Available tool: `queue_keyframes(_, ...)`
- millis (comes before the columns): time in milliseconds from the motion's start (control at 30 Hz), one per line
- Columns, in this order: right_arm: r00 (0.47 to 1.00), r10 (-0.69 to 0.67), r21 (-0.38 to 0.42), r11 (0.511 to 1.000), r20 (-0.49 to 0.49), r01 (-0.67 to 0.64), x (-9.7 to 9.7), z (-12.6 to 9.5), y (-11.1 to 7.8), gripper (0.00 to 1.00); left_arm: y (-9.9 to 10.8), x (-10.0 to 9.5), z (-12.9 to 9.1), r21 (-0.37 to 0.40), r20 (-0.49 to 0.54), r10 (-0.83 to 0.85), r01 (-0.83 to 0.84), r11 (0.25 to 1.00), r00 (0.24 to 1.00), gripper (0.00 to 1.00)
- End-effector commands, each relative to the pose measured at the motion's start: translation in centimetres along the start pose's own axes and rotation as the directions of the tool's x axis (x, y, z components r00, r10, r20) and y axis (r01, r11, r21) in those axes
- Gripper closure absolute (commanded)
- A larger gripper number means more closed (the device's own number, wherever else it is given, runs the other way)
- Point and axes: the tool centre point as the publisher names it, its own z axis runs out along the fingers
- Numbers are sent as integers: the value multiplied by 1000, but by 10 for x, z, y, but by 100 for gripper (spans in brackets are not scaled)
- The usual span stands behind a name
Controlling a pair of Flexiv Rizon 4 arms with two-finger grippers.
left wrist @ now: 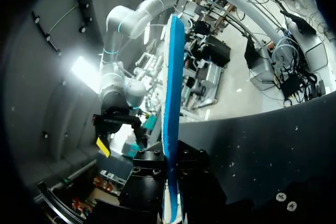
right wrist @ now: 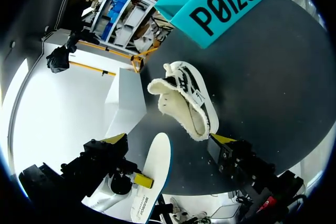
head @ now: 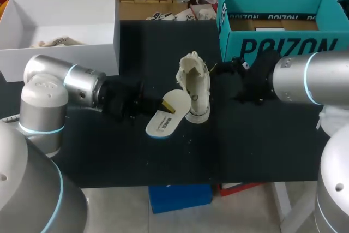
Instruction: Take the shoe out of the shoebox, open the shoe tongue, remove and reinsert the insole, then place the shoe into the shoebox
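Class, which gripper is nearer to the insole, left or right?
Left. The left gripper is shut on the insole; the right gripper is open on the far side of the shoe, not touching the insole.

Black table, white box
The matte black table (head: pixel 262 151) spreads under and ahead of my left gripper (head: pixel 163 103); an open white box (head: pixel 103 31) stands well beyond it, at the far corner.
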Motion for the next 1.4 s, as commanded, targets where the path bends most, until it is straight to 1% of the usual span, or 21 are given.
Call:
queue_keyframes(33,1000,-1,106,994,0,1,-1,-4,3,0,-2,0,1,-8,-2,1,-1,1000,1000,100)
queue_keyframes(67,1000,-1,106,994,0,1,-1,-4,3,0,-2,4,0,4,-41,6,-6,1000,999,100)
queue_keyframes(133,1000,-1,106,994,0,1,-1,-4,3,0,0,8,-2,-4,-77,-10,9,1000,997,100)
queue_keyframes(167,1000,-1,106,994,0,1,-1,-4,3,0,2,9,-4,-11,-113,-1,-1,1000,994,100)
queue_keyframes(200,1000,-1,106,994,0,1,-1,-4,3,0,3,9,-6,-13,-142,5,-7,1000,990,100)
queue_keyframes(400,1000,-1,106,994,0,1,-1,-4,3,0,9,2,-10,-15,-240,3,-7,1000,971,100)
queue_keyframes(533,1000,-1,106,994,0,1,-1,-4,3,0,15,4,-12,-11,-320,-7,4,1000,947,100)
queue_keyframes(633,1000,-1,106,994,0,1,-1,-4,3,0,19,7,-12,8,-344,-31,36,999,939,100)
queue_keyframes(833,1000,-1,106,994,0,1,-1,-4,3,0,26,10,-8,26,-384,-16,28,999,923,100)
queue_keyframes(1233,1000,-1,106,994,0,1,-1,-4,3,0,26,10,-8,26,-384,-16,28,999,923,100)
queue_keyframes(1267,1000,-1,106,994,0,1,-1,-4,3,0,26,10,-8,21,-399,-11,21,1000,917,100)
queue_keyframes(1300,1000,-1,106,994,0,1,-1,-4,3,0,27,9,-7,10,-438,18,-15,1000,899,100)
queue_keyframes(1400,1000,-1,106,994,0,1,-1,-4,3,0,29,6,-3,22,-497,26,-17,1000,868,100)
